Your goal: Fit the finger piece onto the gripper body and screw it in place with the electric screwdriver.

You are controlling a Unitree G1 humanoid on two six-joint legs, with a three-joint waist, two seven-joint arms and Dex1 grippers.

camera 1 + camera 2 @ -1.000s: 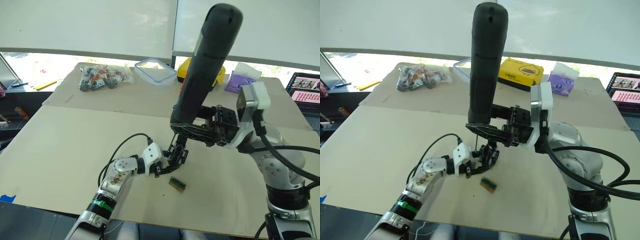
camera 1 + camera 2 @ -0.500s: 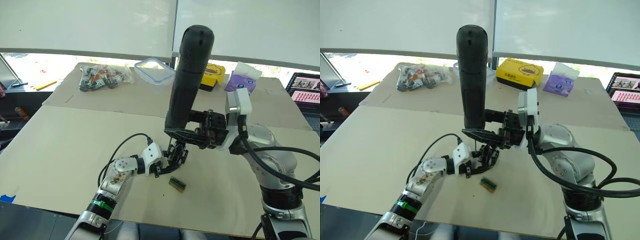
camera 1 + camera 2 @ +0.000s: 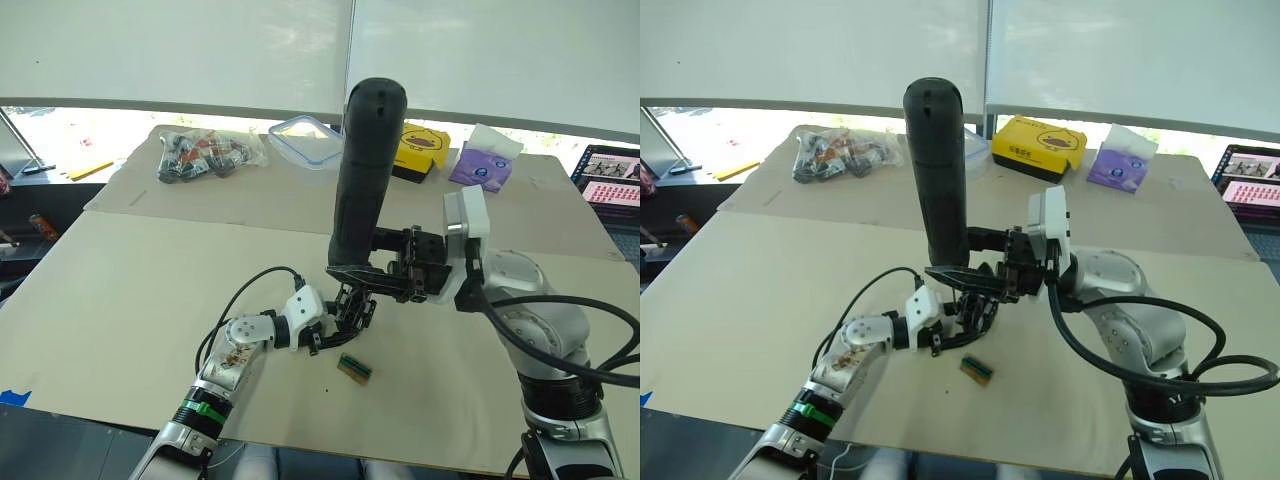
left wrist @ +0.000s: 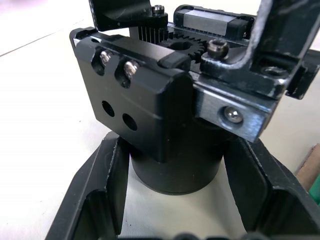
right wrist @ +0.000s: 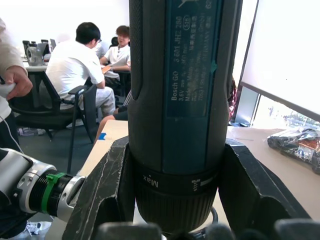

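Screwdriver (image 3: 362,170) feels long and top-heavy, so my right tool (image 3: 385,283) squeezes it low while my left tool (image 3: 335,325) hugs the gripper body (image 4: 170,125).

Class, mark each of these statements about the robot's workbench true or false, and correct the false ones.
1. The right gripper holds the electric screwdriver upright. True.
2. The left gripper grips the gripper body around its round base. True.
3. The green-and-brown block sits on top of the gripper body. False: it lies on the table beside it.
4. The yellow box stands at the near table edge. False: it is at the far side.
5. The screwdriver lies flat on the table. False: it stands above the gripper body.
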